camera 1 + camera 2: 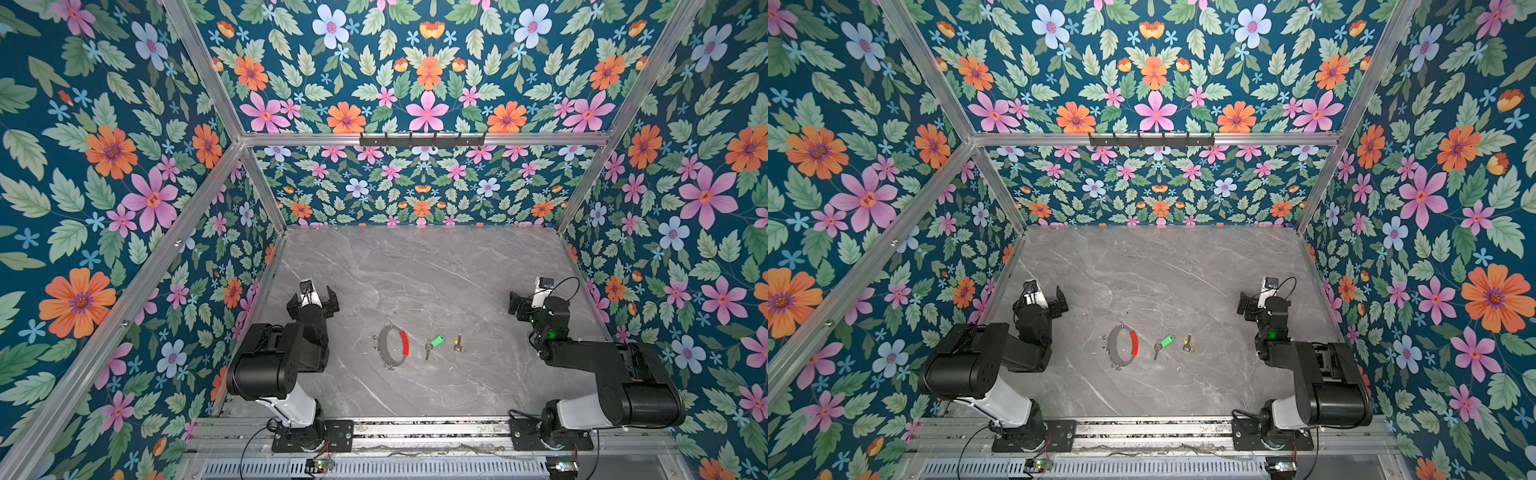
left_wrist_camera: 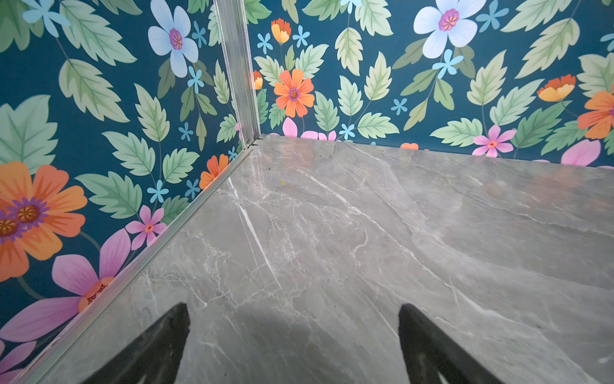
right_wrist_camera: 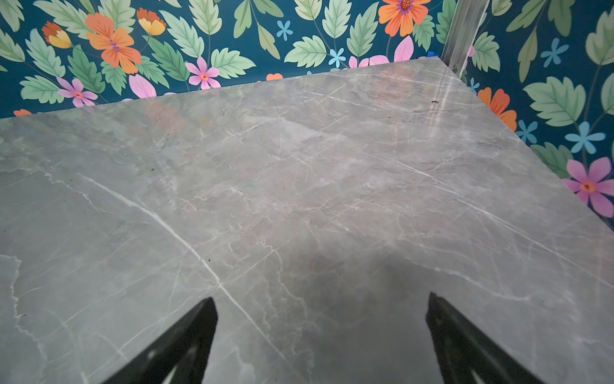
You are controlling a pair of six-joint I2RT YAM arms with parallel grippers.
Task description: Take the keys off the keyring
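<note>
Left wrist view: the left gripper (image 2: 294, 309) has its two dark fingers (image 2: 166, 339) spread wide. Only bare marble shows between them, and it holds nothing.
Right wrist view: the right gripper (image 3: 320, 297) is also spread wide over bare marble, with nothing between its fingers (image 3: 465, 342).
Left arm, place: in both top views the left gripper (image 1: 312, 300) hangs well apart from the keyring (image 1: 404, 343). It is on the side away from the ring's red part, toward the back wall.
Right arm, place: the right gripper (image 1: 519, 307) is well apart from the keyring on its red side. It is out beyond both keys and also toward the back wall.
Keyring: a thin grey ring lying flat on the table (image 1: 415, 270), roughly midway between the two arms. It has one red segment (image 1: 1133, 343) and small silver loops (image 1: 389, 365) along the rim opposite it.
Green-tagged key (image 1: 432, 345): a dark key with a bright green tag, lying on the table just beside the keyring's red segment. It is off the ring and not touching it.
Brass key (image 1: 458, 344): short and yellow, lying past the green-tagged key and farther from the keyring. It is apart from both.
Table: grey marble with white veins.
Walls (image 1: 104, 166): dark blue floral print around the table, with aluminium posts at the corners.
</note>
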